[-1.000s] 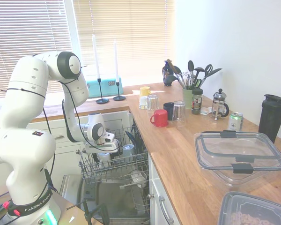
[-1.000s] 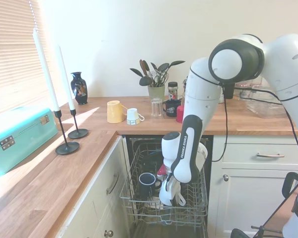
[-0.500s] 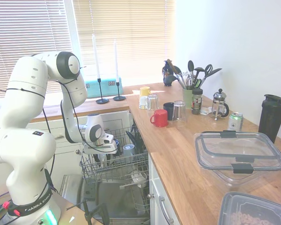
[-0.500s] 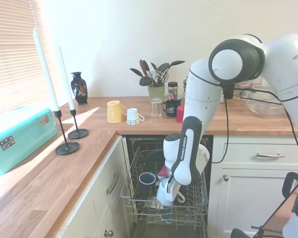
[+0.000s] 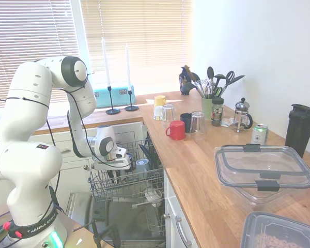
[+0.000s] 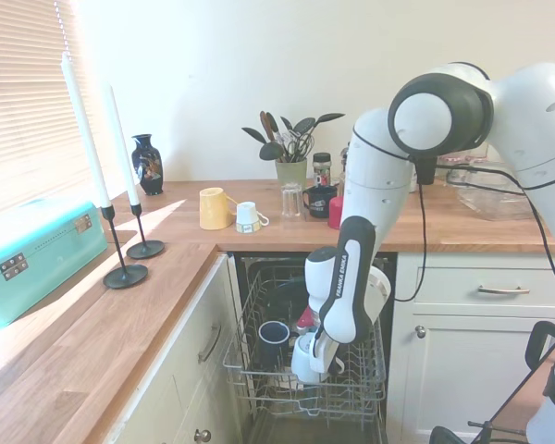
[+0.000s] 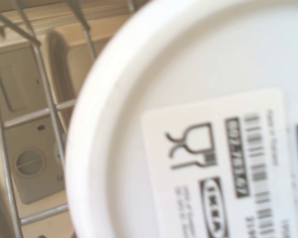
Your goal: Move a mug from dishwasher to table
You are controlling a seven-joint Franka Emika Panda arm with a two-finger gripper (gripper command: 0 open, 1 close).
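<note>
The white mug (image 6: 302,357) stands upside down in the dishwasher's grey wire rack (image 6: 259,377). Its base, with a printed label, fills the wrist view (image 7: 198,124) from very close. My gripper (image 6: 318,355) is down inside the rack, right at the mug and touching or nearly touching it. In the first exterior view the gripper (image 5: 113,173) hangs low in the rack (image 5: 139,184) and hides the mug. The wooden table (image 5: 196,165) runs along the right of the dishwasher.
A pale blue-grey mug (image 5: 141,165) sits in the rack close to the gripper. A red mug (image 5: 175,130), a dark mug, glasses and a utensil jar (image 5: 206,106) stand on the table's far part. Clear plastic containers (image 5: 263,168) lie on its near part.
The gripper has stayed at about the same depth in the rack, down at the white mug. The mug stays in place.
</note>
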